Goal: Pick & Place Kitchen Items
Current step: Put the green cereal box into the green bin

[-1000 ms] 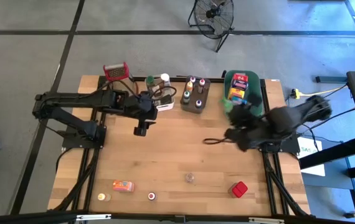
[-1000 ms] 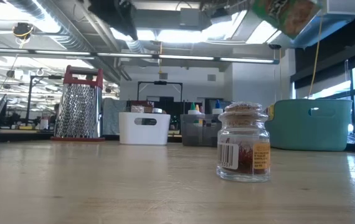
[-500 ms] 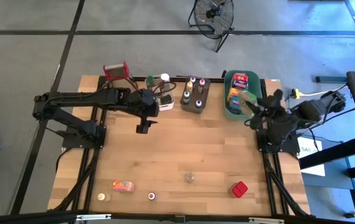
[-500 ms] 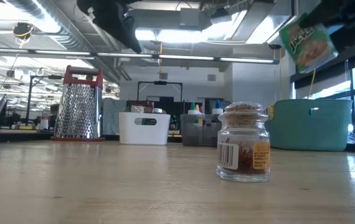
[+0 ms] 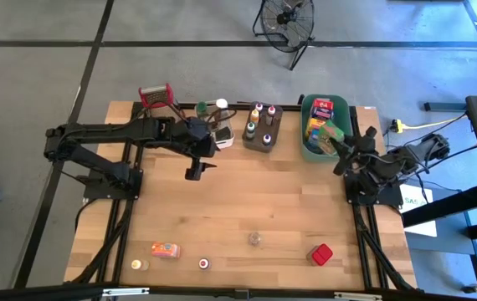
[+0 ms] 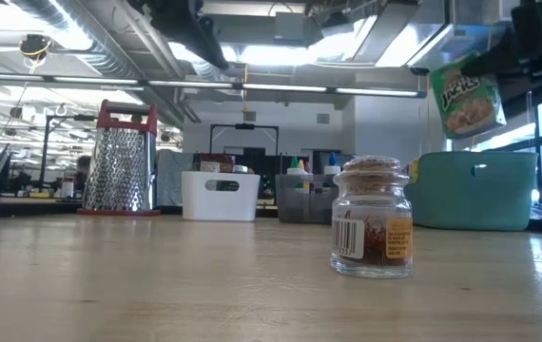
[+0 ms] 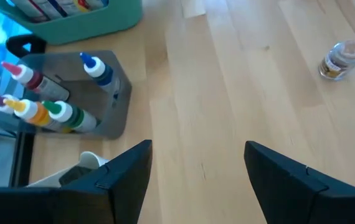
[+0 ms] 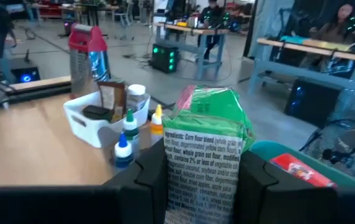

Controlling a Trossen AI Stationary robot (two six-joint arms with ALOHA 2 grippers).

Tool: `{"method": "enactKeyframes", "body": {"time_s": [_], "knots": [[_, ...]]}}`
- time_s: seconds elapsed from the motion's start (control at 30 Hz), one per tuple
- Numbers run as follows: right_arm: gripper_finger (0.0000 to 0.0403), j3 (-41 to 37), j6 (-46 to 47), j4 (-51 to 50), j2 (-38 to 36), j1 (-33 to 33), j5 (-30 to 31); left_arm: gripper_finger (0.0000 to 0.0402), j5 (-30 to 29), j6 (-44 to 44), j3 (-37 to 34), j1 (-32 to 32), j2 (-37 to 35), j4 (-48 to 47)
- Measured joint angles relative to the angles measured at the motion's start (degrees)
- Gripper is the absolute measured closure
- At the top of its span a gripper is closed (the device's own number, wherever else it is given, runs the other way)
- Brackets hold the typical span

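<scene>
Nearest the front edge of the wooden table (image 5: 247, 201), several small kitchen items are lying well apart from both arms: an orange box (image 5: 166, 249), a small gold-capped jar (image 5: 141, 265), a little round tin (image 5: 204, 264), a clear glass spice jar (image 5: 256, 240) with a cork-coloured lid, and a red box (image 5: 320, 254). In the low view that spice jar (image 6: 373, 218) is standing upright on the bare wood, with nothing touching it.

Farther back, the left gripper (image 5: 193, 171) is hovering above the table just in front of the white tub (image 5: 221, 138). Its fingers (image 7: 118, 171) are standing apart with nothing between them, only bare wood below.

On the right side, the right gripper (image 5: 339, 149) is holding a green cereal box (image 5: 332, 137) clamped between its two fingers (image 8: 149, 168). The box is hanging in the air, over the near right rim of the green tub (image 5: 306, 150), not resting on anything. In the low view the same green box (image 6: 468, 95) is hanging well above the tub (image 6: 475, 190), tilted slightly.

At the back of the table, the grey tub (image 5: 261, 130) is holding upright squeeze bottles (image 7: 47, 111) with coloured caps. The green tub is already holding other colourful boxes (image 5: 321, 110). The red-topped grater (image 5: 157, 95) is standing at the far left corner, beside the white tub.
</scene>
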Motion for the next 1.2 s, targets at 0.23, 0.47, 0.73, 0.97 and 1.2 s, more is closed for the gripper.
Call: {"method": "enactKeyframes", "body": {"time_s": [0.23,0.47,0.73,0.97,1.2], "knots": [[0.0283,-2.30,-4.58,4.40,-3.11,-0.03,-1.47,0.0151,0.02,0.80,0.00,0.00,0.00,2.35],[0.0283,-5.96,-2.65,9.03,-3.10,-1.33,1.76,0.0153,0.02,1.15,0.00,0.00,0.00,4.05],[0.0283,-9.67,-3.29,12.76,-3.10,-7.13,-0.22,0.0151,0.02,0.76,0.00,0.00,0.00,4.55],[0.0283,-11.35,-3.02,14.88,-3.12,-11.99,-7.94,0.0152,0.02,0.74,0.00,0.00,0.00,4.19],[0.0283,-11.94,-8.25,18.64,-3.12,-15.58,-13.56,0.0150,0.02,1.14,0.00,0.00,0.00,4.07]]}}
